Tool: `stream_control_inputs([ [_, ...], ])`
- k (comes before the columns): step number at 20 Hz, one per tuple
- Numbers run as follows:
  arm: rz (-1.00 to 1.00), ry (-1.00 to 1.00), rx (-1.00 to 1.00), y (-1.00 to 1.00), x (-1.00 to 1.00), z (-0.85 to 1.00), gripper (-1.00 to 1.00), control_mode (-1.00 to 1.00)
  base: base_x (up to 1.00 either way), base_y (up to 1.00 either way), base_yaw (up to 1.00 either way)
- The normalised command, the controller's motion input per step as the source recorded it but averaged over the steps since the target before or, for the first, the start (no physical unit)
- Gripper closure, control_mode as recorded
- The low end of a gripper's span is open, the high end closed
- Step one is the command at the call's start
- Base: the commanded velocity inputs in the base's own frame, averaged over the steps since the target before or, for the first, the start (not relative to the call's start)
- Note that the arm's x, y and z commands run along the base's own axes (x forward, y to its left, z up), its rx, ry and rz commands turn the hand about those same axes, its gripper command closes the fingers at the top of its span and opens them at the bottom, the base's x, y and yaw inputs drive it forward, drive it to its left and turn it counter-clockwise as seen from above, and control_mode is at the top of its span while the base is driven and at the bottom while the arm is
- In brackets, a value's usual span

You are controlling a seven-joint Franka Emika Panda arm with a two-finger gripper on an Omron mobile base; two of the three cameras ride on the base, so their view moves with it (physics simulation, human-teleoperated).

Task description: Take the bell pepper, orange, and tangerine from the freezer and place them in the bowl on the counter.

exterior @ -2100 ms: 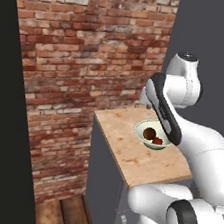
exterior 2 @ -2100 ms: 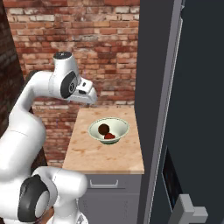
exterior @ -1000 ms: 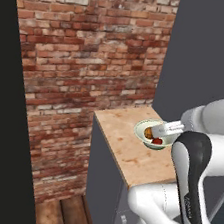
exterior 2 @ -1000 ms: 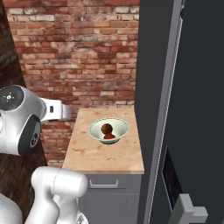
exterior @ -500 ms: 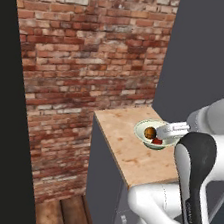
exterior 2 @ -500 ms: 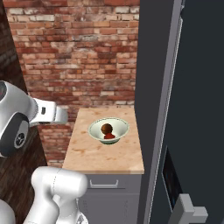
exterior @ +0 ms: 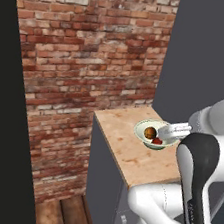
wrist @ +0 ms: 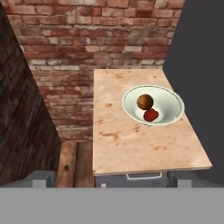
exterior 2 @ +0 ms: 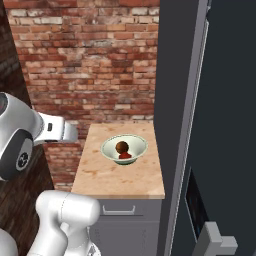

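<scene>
On the counter (wrist: 144,144), a light speckled wooden top, the bowl (wrist: 171,98) is seen holding the bell pepper (wrist: 151,115) and one round orange-brown fruit (wrist: 145,101), the two touching, with the red pepper on the nearer side in the hand view. Which of the two orange fruits this is cannot be told. From the hand view the gripper (wrist: 111,179) is placed back from the counter's front edge, well apart from the bowl; its two finger tips (wrist: 42,178) are set at the far corners of the view, so the jaws are spread wide with nothing between them. The right base view adds the freezer (exterior 2: 220,125), a tall dark cabinet standing just beside the counter's right edge, and a metal bar handle (exterior 2: 119,211) on the grey cabinet below. The left base view reveals wooden floor planks (exterior: 64,216) at the foot of the brick wall (exterior: 91,55), while part of the bowl (exterior: 142,131) is covered there by the white arm.
</scene>
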Motion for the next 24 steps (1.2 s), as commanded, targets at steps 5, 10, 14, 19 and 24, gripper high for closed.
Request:
stream_control_inputs([
  [5,0.0,0.0,0.0,0.0,0.0,0.0,-1.0,1.0,-0.92,0.0,0.02],
  [10,0.0,0.0,0.0,0.0,0.0,0.0,-1.0,1.0,-1.0,0.0,0.05],
  [14,0.0,0.0,0.0,0.0,0.0,0.0,-1.0,1.0,-1.0,0.0,0.08],
  [19,0.0,0.0,0.0,0.0,0.0,0.0,-1.0,1.0,-1.0,-0.21,0.07],
  [24,0.0,0.0,0.0,0.0,0.0,0.0,-1.0,1.0,-0.51,-0.98,0.14],
])
